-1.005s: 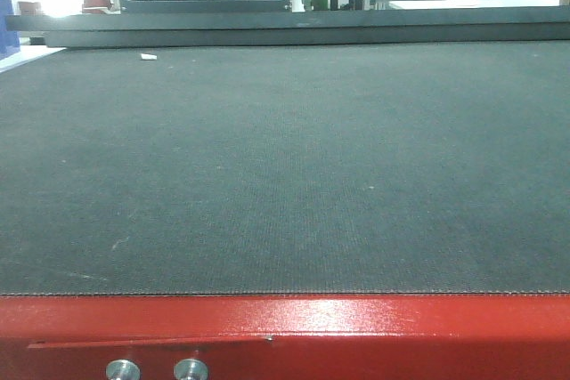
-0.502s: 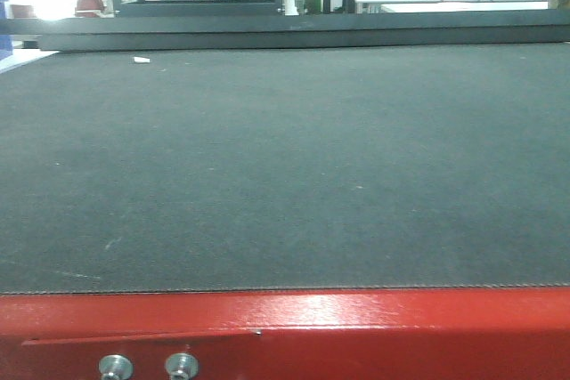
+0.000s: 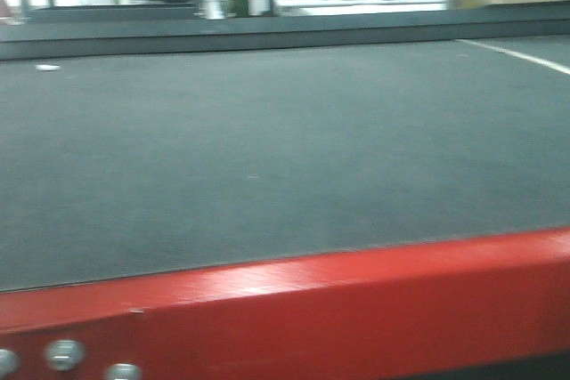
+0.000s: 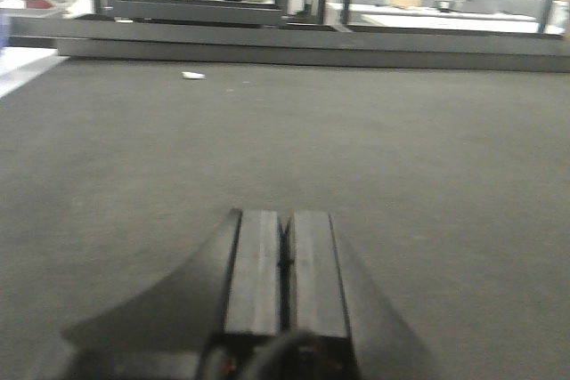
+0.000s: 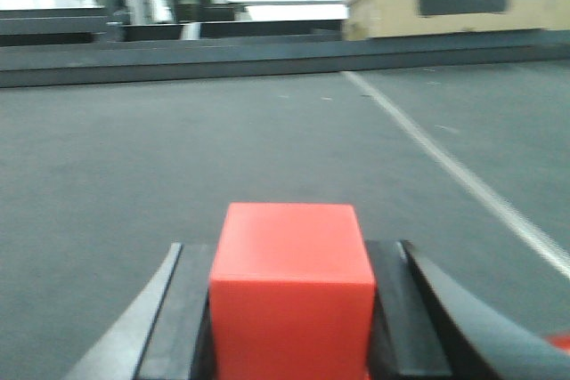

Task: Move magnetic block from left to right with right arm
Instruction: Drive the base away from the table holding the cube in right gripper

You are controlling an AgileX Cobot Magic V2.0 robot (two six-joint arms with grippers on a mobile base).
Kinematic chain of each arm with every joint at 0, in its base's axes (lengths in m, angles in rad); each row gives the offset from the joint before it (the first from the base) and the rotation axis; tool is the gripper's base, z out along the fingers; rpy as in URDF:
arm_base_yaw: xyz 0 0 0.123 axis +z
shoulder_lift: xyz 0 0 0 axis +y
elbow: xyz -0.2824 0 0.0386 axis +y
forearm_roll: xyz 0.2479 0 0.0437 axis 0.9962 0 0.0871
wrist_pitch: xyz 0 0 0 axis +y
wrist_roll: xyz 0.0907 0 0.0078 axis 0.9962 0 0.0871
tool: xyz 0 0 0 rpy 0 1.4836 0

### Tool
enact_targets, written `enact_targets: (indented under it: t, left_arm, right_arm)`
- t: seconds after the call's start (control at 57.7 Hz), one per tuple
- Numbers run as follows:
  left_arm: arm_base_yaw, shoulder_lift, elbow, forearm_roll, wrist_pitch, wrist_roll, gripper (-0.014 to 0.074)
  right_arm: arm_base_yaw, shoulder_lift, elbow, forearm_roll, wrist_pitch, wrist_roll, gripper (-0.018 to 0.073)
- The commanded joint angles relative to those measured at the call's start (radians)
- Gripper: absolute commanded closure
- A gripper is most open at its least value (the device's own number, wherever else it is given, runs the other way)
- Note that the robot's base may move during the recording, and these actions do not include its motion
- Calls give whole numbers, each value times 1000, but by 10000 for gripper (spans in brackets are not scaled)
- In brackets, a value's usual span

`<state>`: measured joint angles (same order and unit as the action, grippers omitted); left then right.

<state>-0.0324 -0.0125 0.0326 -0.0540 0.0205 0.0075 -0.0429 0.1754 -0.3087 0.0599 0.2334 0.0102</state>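
Blur softens the front view: dark mat [image 3: 267,149], red rail [image 3: 312,309]. Left wrist: left gripper [image 4: 285,260] pressed together over the mat. Right wrist: right gripper [image 5: 291,264] clamps the magnetic block [image 5: 291,300], a plain matte red, sharp-edged cube.

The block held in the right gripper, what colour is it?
Plain red, no pattern. The block shows best in the right wrist view.

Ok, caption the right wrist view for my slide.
Right gripper shut on small matte red cube, dark grey carpet ahead.
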Motion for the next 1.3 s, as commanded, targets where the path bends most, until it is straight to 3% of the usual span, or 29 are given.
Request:
enact_targets:
  t: [0.0,1.282]
  left_arm:
    - [0,-11,8,-3,-83,-7,722]
    - [0,-11,8,-3,-83,-7,722]
  right_arm:
    - [-6,11,-30,2,-94,-10,241]
    - [-6,11,-30,2,-94,-10,241]
